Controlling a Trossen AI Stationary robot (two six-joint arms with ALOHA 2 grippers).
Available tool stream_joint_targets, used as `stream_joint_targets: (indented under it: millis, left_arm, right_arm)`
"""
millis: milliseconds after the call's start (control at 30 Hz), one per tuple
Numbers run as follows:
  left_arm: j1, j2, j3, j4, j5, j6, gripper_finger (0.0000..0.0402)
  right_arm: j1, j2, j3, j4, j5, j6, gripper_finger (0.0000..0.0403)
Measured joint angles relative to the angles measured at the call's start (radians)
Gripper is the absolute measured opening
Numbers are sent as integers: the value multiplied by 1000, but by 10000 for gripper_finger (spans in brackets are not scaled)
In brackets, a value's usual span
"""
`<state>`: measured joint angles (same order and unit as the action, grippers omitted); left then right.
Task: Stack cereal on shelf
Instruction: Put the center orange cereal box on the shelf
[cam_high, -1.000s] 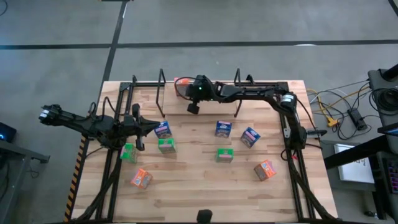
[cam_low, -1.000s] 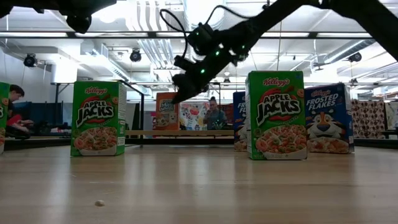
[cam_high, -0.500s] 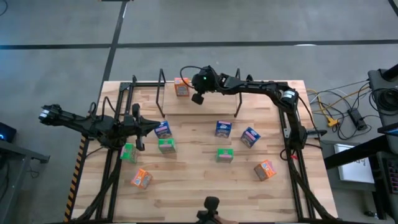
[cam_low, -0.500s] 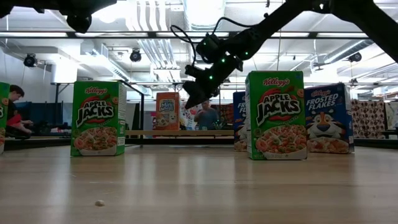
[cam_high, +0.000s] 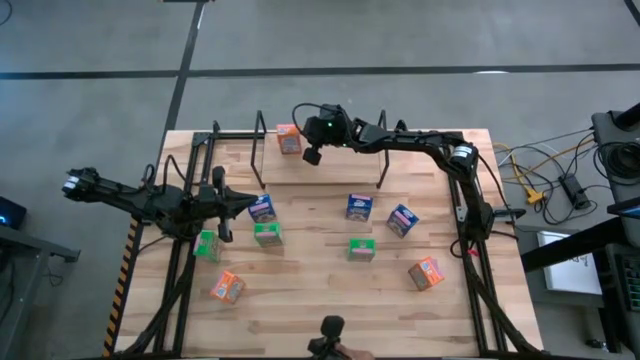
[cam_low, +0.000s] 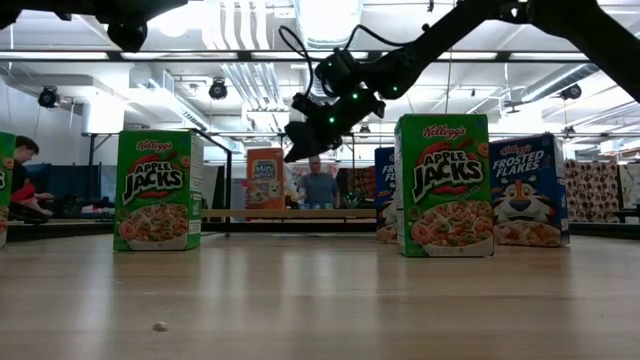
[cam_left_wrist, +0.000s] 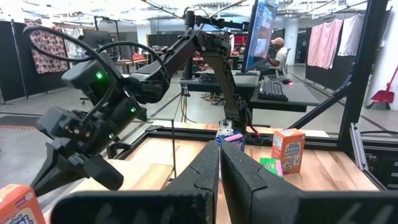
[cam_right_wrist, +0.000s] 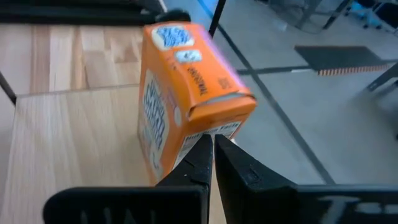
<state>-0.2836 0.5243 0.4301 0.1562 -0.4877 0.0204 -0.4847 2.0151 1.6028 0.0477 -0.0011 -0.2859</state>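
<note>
**Right gripper beside an orange box at the shelf**

High view. The shelf (cam_high: 300, 150), a rack of thin black rods, stands at the table's far edge. The right gripper (cam_high: 310, 155) hovers inside its span, just beside an orange cereal box (cam_high: 289, 139) that stands between the rack's uprights; contact cannot be judged from above. Nearer than the shelf lie eight more boxes: a blue box (cam_high: 262, 208), a green box (cam_high: 267, 234), a second green box (cam_high: 207, 245) partly under the left arm, an orange box (cam_high: 227, 287), a second blue box (cam_high: 359, 207), a tilted third blue box (cam_high: 402, 219), a third green box (cam_high: 361, 249) and a tilted orange box (cam_high: 426, 272). The left gripper (cam_high: 245, 205) waits beside the first blue box.

Low view. The right gripper (cam_low: 292, 148) hangs above the orange cereal box (cam_low: 265, 178), seemingly apart from it. An Apple Jacks box (cam_low: 158, 190) and another (cam_low: 444, 184) leave most of the shelf in view; a Frosted Flakes box (cam_low: 530, 190) is cut by the latter.

Left wrist view. The left gripper's fingers (cam_left_wrist: 219, 177) are pressed together, holding nothing. The right gripper (cam_left_wrist: 62, 171) appears ahead; an orange box corner (cam_left_wrist: 18, 205) is cut off.

Right wrist view. The right fingers (cam_right_wrist: 211, 165) meet tip to tip in front of the orange cereal box (cam_right_wrist: 186, 93), grasping nothing.
</note>
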Motion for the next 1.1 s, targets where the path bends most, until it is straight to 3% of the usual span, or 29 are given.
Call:
stream_joint_targets:
  millis: [200,333,900,1100]
  left_arm:
    - [0,0,0,0,0,0,0]
    - [0,0,0,0,0,-2,0]
    - [0,5,0,-2,1,-23,0]
    - [0,6,0,0,1,-23,0]
  right_arm:
    - [0,0,0,12,-66,-8,9]
    - [0,-27,-1,-70,-71,-9,9]
    - [15,-317,0,-501,-234,-74,9]
    - [13,-391,-21,-518,-313,-82,9]
